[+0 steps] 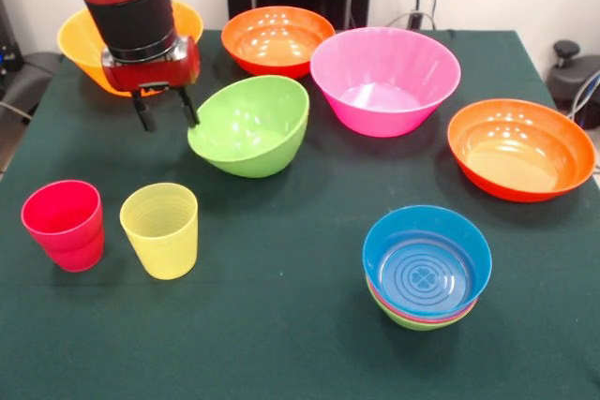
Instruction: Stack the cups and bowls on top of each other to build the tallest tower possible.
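Apparently mid-pick, the end effector (166, 107) hangs open and empty beside the tilted green bowl (250, 125); next it must grip the rim and carry it to the tower (427, 269).

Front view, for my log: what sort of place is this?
Probably a robot lab bench: a green-clothed table with plastic bowls and cups, a red arm's tool, and cables by the wall.

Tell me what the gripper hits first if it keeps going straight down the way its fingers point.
Probably the bare green tablecloth. The gripper points down, open and empty, just beside the tilted green bowl; one finger sits close to the bowl's rim, so it might clip that first. One view leaves depth unclear.
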`<action>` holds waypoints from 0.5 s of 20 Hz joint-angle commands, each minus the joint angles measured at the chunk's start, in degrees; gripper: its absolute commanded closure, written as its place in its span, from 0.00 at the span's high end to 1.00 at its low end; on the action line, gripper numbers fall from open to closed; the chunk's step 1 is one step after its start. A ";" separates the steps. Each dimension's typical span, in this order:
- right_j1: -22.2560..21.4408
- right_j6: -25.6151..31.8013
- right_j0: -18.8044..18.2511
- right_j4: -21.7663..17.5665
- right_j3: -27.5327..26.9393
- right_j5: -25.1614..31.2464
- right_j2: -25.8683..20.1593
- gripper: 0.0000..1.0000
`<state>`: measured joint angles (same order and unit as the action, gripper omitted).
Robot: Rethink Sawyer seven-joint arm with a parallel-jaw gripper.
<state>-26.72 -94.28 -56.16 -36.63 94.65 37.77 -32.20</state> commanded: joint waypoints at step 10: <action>2.68 6.35 0.34 -7.31 4.54 -4.58 -0.45 1.00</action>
<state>-26.04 -94.28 -56.86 -39.86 96.10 36.01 -32.20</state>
